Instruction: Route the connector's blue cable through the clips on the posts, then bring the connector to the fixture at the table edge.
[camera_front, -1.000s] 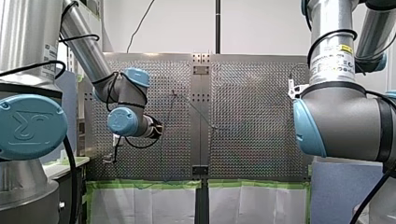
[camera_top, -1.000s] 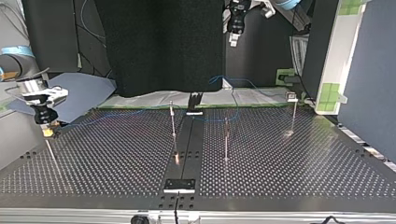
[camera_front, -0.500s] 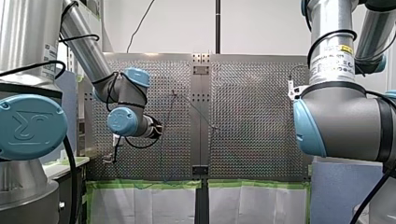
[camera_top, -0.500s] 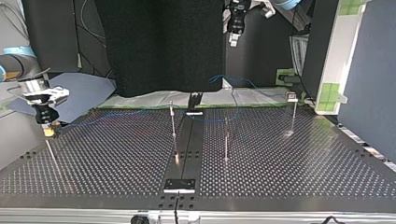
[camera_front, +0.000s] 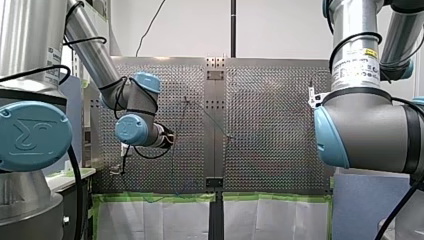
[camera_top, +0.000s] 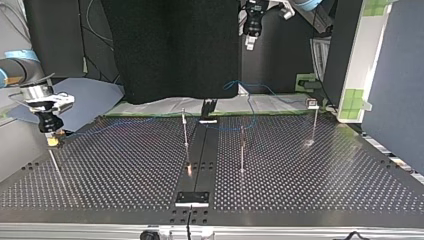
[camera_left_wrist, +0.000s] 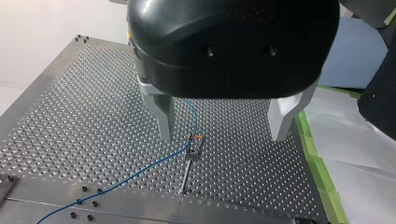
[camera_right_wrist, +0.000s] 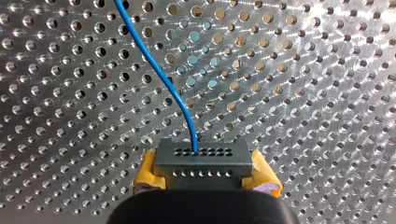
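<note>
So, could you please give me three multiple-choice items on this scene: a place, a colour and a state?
1. Where is the connector? A) on the table B) in my right claw C) hanging from a post
2. What colour is its cable? A) red B) blue C) green
3. How is my left claw? A) open B) shut on a post C) shut on the cable
Key: 1 B, yellow pads clamp it in the right wrist view; 2 B, it runs blue off the connector; 3 A, its fingers stand apart above the clip post.
</note>
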